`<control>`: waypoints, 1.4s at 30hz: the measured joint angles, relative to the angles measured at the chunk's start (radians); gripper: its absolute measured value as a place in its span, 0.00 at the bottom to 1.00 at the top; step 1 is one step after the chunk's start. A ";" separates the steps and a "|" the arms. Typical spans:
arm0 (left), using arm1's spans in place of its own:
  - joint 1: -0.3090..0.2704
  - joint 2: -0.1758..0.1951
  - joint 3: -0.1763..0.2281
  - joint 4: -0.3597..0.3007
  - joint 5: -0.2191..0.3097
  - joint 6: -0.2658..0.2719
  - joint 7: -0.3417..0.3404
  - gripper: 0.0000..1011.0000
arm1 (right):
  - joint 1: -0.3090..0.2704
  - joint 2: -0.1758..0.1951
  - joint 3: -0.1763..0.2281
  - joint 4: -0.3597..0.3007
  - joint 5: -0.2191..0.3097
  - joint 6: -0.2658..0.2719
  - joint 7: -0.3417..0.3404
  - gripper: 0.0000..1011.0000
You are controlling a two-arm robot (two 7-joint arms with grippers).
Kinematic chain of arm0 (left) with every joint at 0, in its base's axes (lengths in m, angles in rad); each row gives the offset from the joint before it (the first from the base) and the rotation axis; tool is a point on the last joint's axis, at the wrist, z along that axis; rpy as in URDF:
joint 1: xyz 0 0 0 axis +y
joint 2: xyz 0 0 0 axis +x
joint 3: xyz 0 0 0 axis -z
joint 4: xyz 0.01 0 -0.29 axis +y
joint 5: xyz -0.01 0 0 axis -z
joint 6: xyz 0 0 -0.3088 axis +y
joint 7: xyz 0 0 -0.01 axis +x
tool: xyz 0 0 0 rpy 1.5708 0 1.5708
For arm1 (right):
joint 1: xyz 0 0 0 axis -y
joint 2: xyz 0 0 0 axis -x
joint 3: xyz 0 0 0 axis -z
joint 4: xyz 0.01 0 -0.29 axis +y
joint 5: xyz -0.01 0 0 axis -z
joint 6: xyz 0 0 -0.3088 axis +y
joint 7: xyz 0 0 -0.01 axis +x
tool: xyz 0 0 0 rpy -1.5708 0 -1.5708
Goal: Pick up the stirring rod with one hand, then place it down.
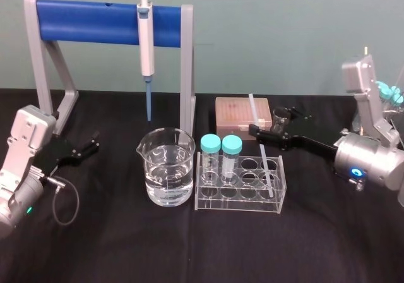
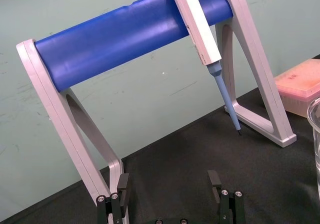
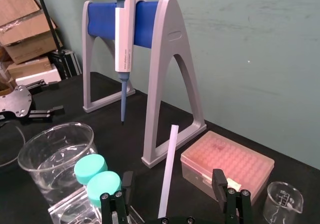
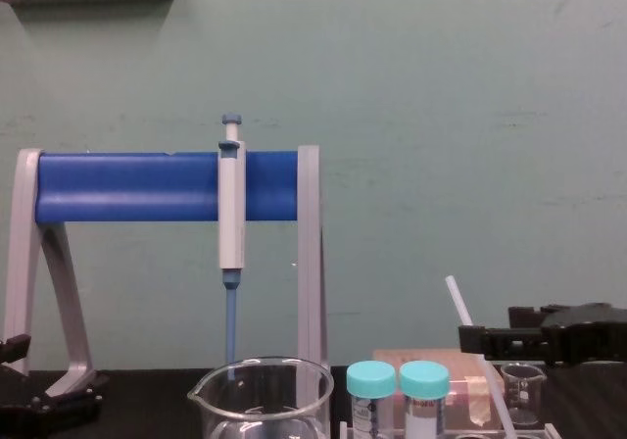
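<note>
- We see the stirring rod point(image 1: 264, 151), thin, straight and milky-translucent. It stands in the right end of a clear plastic tube rack point(image 1: 218, 198) and leans back, so its top lies over a pinkish tip box point(image 1: 235, 114).
- In the head view the right gripper point(image 1: 268, 122) reaches in from the right at about the rod's mid-height. Its near finger crosses in front of the rod, so we cannot judge contact from there.
- The right wrist view settles it. The blocky black fingers point(image 3: 125, 184) are spread wide and the rod point(image 3: 170, 164) rises between them. There is a gap on either side, so nothing is pinched.
- The chest view gives the lean from the side: the rod point(image 4: 458, 302) slants up and to the left past the right gripper point(image 4: 487, 326).
- The left gripper point(image 1: 88, 145) sits low at the far left, beside the foot of the stand point(image 1: 88, 21). In its wrist view its fingers point(image 2: 122, 184) are held apart over the bare black table point(image 1: 189, 245).
- Two tubes with teal screw caps point(image 1: 211, 144) stand in the rack's left end.
- Just left of the rack stands a round glass beaker point(image 1: 166, 175) holding clear liquid.
- The stand has grey angular legs and a glossy blue bar, from which a white pipette point(image 1: 146, 43) with a blue tip hangs.
- A small glass beaker point(image 3: 284, 199) stands beside the tip box.
</note>
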 joint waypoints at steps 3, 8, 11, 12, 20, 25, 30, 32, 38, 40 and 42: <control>0.000 0.000 0.000 0.000 0.000 0.000 0.000 0.99 | 0.021 -0.020 -0.009 0.026 -0.001 0.007 -0.001 0.99; 0.000 0.000 0.000 0.000 0.000 0.000 0.000 0.99 | 0.040 -0.038 -0.019 0.052 -0.001 0.012 0.001 0.99; 0.000 0.000 0.000 0.000 0.000 0.000 0.000 0.99 | 0.050 -0.046 -0.024 0.064 -0.002 0.014 0.003 0.99; 0.000 0.000 0.000 0.000 0.000 0.000 0.000 0.99 | 0.053 -0.049 -0.026 0.069 -0.002 0.016 0.004 0.99; 0.000 0.000 0.000 0.000 0.000 0.000 0.000 0.99 | 0.062 -0.055 -0.036 0.081 -0.005 0.022 0.009 0.99; 0.000 0.000 0.000 0.000 0.000 0.000 0.000 0.99 | 0.062 -0.055 -0.037 0.080 -0.007 0.022 0.008 0.99; 0.000 0.000 0.000 0.000 0.000 0.000 0.000 0.99 | 0.061 -0.055 -0.036 0.079 -0.006 0.022 0.008 0.99; 0.000 0.000 0.000 0.000 0.000 0.000 0.000 0.99 | 0.061 -0.055 -0.035 0.079 -0.005 0.022 0.008 0.96; 0.000 0.000 0.000 0.000 0.000 0.000 0.000 0.99 | 0.061 -0.054 -0.034 0.079 -0.004 0.022 0.008 0.81; 0.000 0.000 0.000 0.000 0.000 0.000 0.000 0.99 | 0.061 -0.054 -0.034 0.078 -0.004 0.021 0.008 0.74; 0.000 0.000 0.000 0.000 0.000 0.000 0.000 0.99 | 0.060 -0.054 -0.034 0.078 -0.004 0.021 0.008 0.70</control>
